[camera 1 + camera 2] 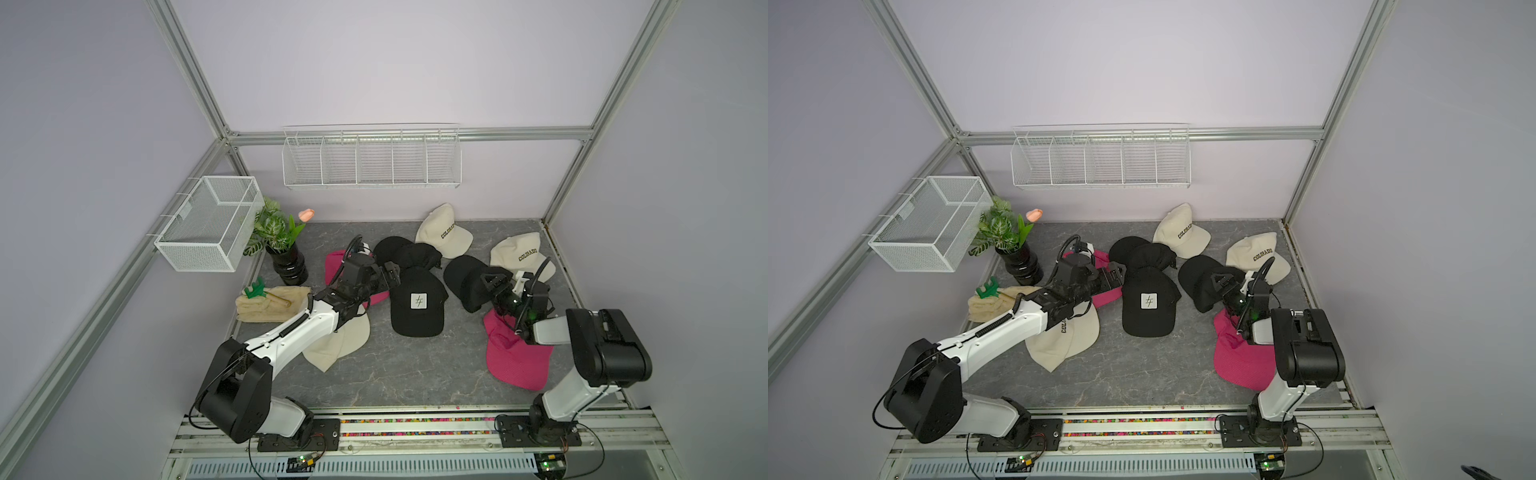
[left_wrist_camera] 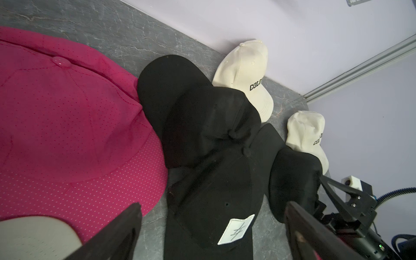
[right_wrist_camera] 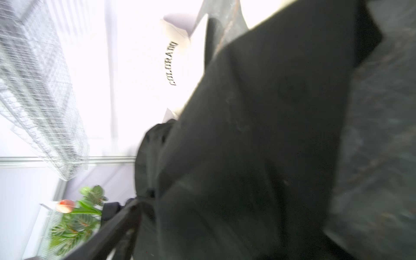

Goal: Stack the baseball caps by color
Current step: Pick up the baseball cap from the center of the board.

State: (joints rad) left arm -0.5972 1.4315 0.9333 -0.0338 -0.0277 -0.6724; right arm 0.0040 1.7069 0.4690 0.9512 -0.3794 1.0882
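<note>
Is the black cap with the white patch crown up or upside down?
Crown up: the black patch cap shows its domed outside, patch facing up, brim flat on the table.

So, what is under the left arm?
A cream cap lies under the left arm, most of its lettering covered. Farther back a pink cap shows, its middle hidden.

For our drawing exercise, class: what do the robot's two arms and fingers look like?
Both the left arm and right arm pair white link shells with bulky black joints. Black cables loop at each wrist. Fingers are black and angular.
</note>
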